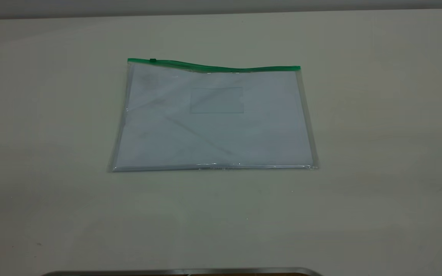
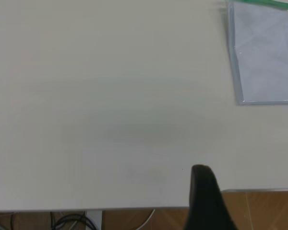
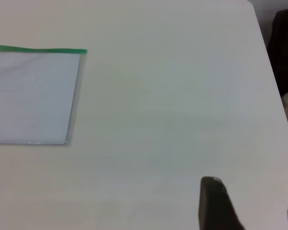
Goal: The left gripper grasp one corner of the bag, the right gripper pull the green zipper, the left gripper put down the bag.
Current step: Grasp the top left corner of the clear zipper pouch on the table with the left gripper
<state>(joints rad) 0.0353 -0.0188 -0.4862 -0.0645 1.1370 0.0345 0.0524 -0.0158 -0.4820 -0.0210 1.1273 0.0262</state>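
A broad off-white matte table [image 1: 378, 126] fills the exterior view. Flat on it, at the centre of the frame, lies the large clear rectangular plastic bag [image 1: 213, 126] with white paper inside, touched by neither arm. Its thin bright green zipper strip [image 1: 221, 68] runs along the upper edge, the tiny green slider tab [image 1: 152, 60] near the upper left corner. One black tapered finger of the left gripper [image 2: 206, 201] shows at its wrist view's lower edge; the right gripper [image 3: 252, 203] likewise; the left is open; whether the right is wide or narrow cannot be told
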